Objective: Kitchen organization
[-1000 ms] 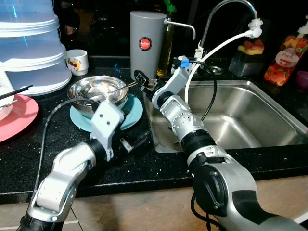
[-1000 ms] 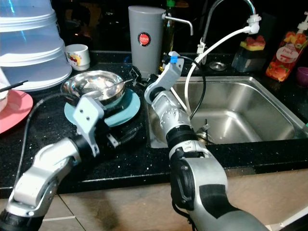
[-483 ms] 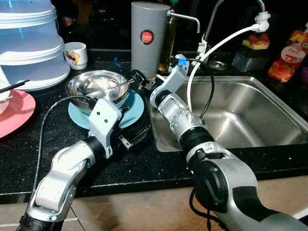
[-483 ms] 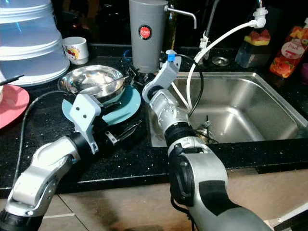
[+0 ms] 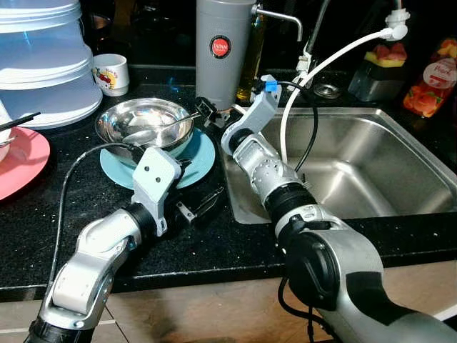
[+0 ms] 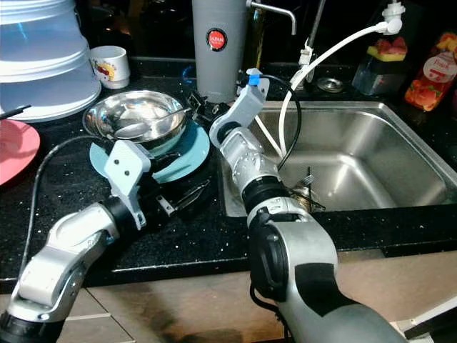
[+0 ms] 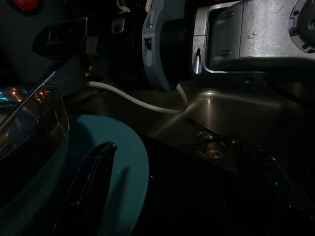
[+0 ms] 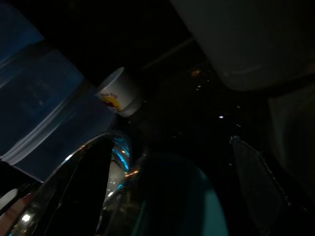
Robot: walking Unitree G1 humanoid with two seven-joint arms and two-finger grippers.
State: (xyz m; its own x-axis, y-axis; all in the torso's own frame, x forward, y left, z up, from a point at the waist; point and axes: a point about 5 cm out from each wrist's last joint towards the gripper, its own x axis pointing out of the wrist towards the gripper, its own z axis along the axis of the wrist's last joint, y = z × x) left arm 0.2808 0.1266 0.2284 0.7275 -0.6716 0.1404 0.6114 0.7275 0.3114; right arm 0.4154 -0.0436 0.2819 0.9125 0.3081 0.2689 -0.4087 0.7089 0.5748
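Observation:
A steel bowl (image 5: 143,123) with a spoon (image 5: 153,132) in it sits on a teal plate (image 5: 203,153) on the black counter. My left gripper (image 5: 200,204) lies low on the counter just off the plate's front right edge. It is open, with one finger (image 7: 93,182) over the plate's rim (image 7: 123,172) and nothing held. My right gripper (image 5: 207,113) hovers at the bowl's right rim, close to the spoon handle's tip. It is open too, with the bowl's rim (image 8: 74,162) near one finger.
A steel sink (image 5: 371,164) lies right of the plate, with a white hose (image 5: 321,64) arching over it. Behind the bowl stand a grey canister (image 5: 221,50) and a small mug (image 5: 111,73). A stacked white container (image 5: 43,64) and a pink plate (image 5: 21,157) are at the left.
The head camera has shifted a little, so the whole scene sits slightly differently. Both grippers keep their places beside the plate and bowl, still open.

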